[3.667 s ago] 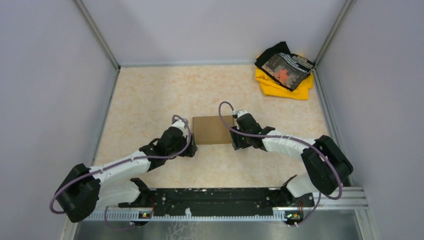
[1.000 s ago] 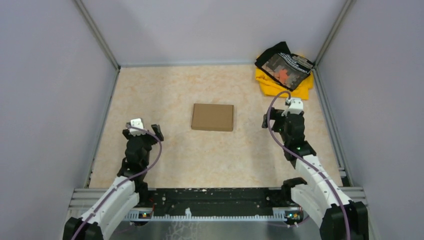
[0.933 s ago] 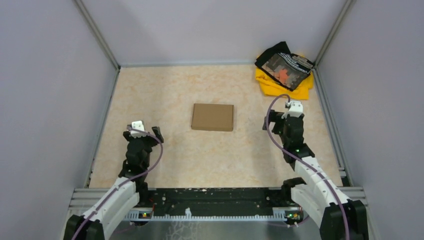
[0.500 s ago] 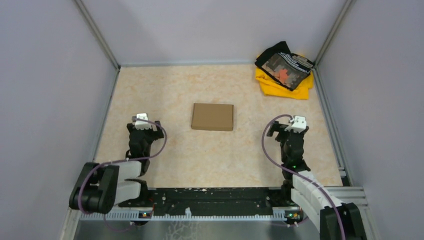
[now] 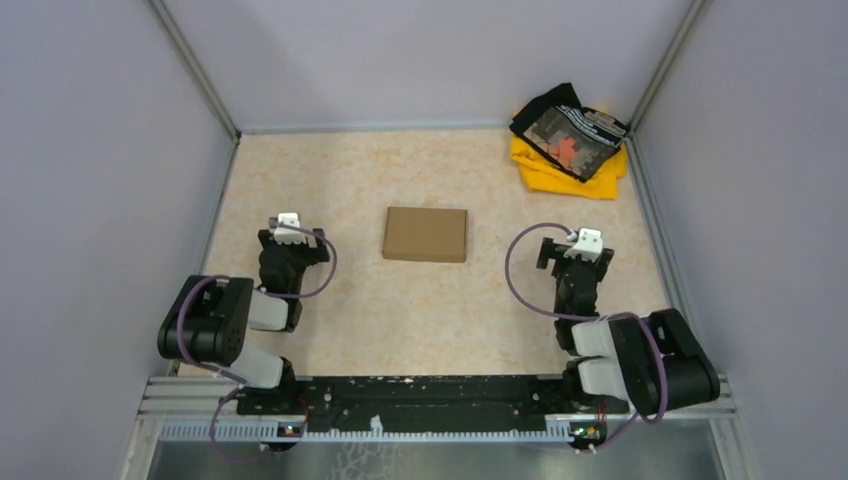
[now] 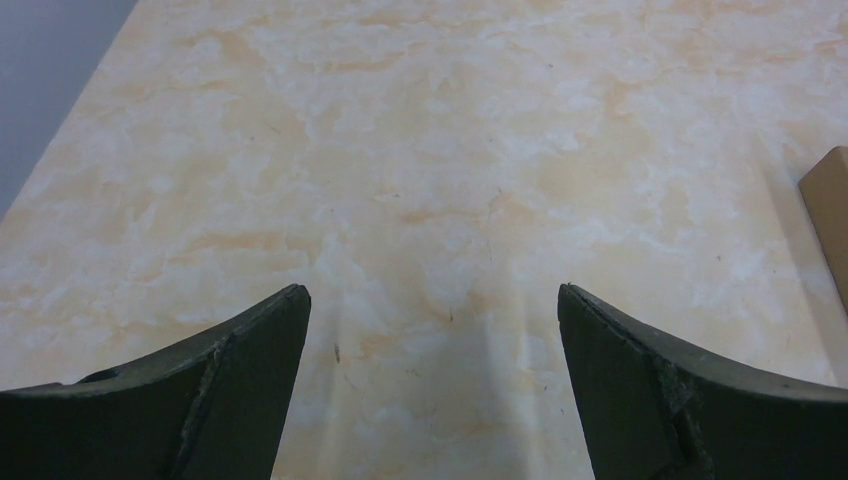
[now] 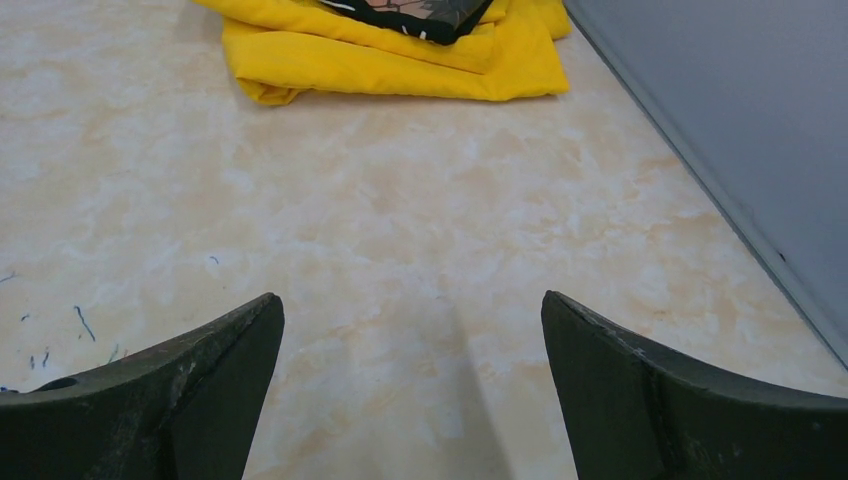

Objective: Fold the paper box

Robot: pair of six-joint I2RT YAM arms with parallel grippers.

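Observation:
The paper box (image 5: 425,234) lies closed and flat-topped in the middle of the table, a plain brown cardboard rectangle. Only its far left corner (image 6: 830,215) shows at the right edge of the left wrist view. My left gripper (image 5: 292,240) sits well to the box's left, folded back toward its base, open with nothing between its fingers (image 6: 432,300). My right gripper (image 5: 575,250) is pulled back to the box's right, also open and empty (image 7: 412,305). Neither touches the box.
A yellow and black cloth pile (image 5: 570,140) lies in the far right corner, and it also fills the top of the right wrist view (image 7: 400,50). Grey walls enclose the table on three sides. The black rail (image 5: 430,405) with both arm bases runs along the near edge.
Both arms have folded back toward their bases, elbows dropping down near the rail. The grippers stayed open. The box has moved a little away from the rail.

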